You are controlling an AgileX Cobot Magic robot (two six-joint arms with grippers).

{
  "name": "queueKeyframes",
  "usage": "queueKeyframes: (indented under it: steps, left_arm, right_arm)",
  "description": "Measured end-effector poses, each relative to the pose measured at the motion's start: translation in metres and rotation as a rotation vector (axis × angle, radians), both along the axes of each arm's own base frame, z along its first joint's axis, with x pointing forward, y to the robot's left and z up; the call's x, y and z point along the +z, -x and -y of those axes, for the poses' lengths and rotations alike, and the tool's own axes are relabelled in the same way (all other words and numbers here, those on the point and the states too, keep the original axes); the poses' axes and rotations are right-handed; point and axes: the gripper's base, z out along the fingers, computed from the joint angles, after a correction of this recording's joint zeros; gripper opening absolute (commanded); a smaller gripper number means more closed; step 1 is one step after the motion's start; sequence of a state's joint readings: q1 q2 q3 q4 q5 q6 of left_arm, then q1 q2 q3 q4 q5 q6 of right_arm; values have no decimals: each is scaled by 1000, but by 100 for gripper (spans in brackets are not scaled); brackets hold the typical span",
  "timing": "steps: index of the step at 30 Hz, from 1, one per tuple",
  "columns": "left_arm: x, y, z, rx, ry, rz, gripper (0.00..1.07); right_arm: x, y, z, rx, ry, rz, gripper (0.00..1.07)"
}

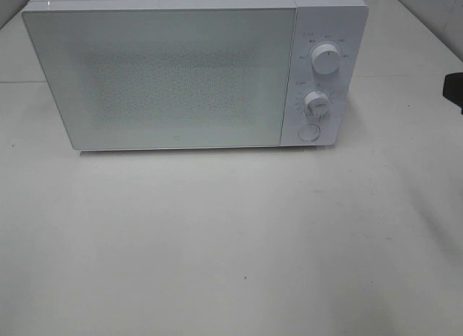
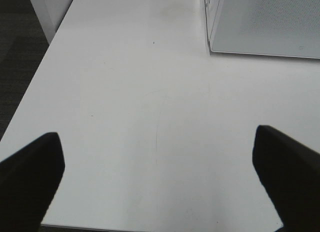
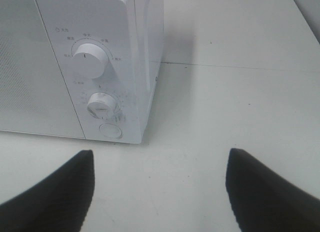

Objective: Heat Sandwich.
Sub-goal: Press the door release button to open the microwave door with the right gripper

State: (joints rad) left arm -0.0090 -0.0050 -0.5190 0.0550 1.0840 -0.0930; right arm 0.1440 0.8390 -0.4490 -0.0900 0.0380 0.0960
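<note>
We cannot tell where the sandwich is: no view shows it, and the frosted door [image 1: 159,75] of the microwave [image 1: 325,10] is shut and lets us see nothing behind it.

From the high camera the microwave stands toward 12 o'clock on the white desk [image 1: 231,242]. Its door takes up most of the front, and the control strip lies on the door's 3 o'clock side. On that strip the upper knob [image 1: 327,59] sits at 12 o'clock of the lower knob [image 1: 316,103], and a round button [image 1: 309,132] sits just at 6 o'clock of the lower knob.

The left tool [image 2: 157,142] hangs above bare desk with its two dark fingers [image 2: 30,172] spread wide and nothing between them. A corner of the microwave door shows beyond it, well apart from it.

The right tool [image 3: 160,157] faces the control strip, its fingers [image 3: 265,187] also wide apart and empty. It touches neither the knobs nor the button.

At the 3 o'clock edge of the high view a dark shape [image 1: 453,91] juts in over the desk, and it is the tip of the right tool.
</note>
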Motion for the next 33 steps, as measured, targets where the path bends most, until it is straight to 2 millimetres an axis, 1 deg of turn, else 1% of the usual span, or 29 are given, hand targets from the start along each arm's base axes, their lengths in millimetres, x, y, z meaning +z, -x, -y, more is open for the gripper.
queueKeyframes:
  steps: [2, 7, 10, 11, 12, 14, 15, 18, 20, 24, 25, 28, 29, 33]
  left_arm:
    - [0, 0, 0, 0, 0, 0, 98]
    - [0, 0, 0, 0, 0, 0, 98]
    - [0, 0, 0, 0, 0, 0, 98]
    - [0, 0, 0, 0, 0, 0, 98]
    - [0, 0, 0, 0, 0, 0, 98]
    - [0, 0, 0, 0, 0, 0, 98]
    - [0, 0, 0, 0, 0, 0, 98]
    - [0, 0, 0, 0, 0, 0, 98]
    - [0, 0, 0, 0, 0, 0, 98]
    - [0, 0, 0, 0, 0, 0, 98]
    - [0, 0, 0, 0, 0, 0, 98]
    - [0, 0, 0, 0, 0, 0, 98]
    - [0, 0, 0, 0, 0, 0, 98]
    - [0, 0, 0, 0, 0, 0, 98]
  right_arm:
    - [-6, -10, -2, -1, -12, -7, 71]
    - [-12, -20, -4, 8, -9, 2, 71]
    - [-25, -29, -7, 26, -16, 44, 71]
    - [-33, -33, -8, 35, -26, 72, 71]
    - [-33, -33, -8, 35, -26, 72, 71]
    - [-42, -36, -9, 41, -32, 83, 71]
    - [-50, -37, -10, 45, -40, 89, 71]
    - [-58, -39, -10, 40, -53, 94, 71]
    - [-70, -41, -10, 27, -56, 79, 71]
    - [-78, -42, -9, 7, -59, 59, 71]
    - [-83, -42, -11, 5, -63, 51, 71]
    - [-87, -42, -16, 15, -57, 44, 71]
    - [-90, -41, -23, 36, -39, 54, 71]
    - [-95, -40, -32, 50, -14, 67, 71]
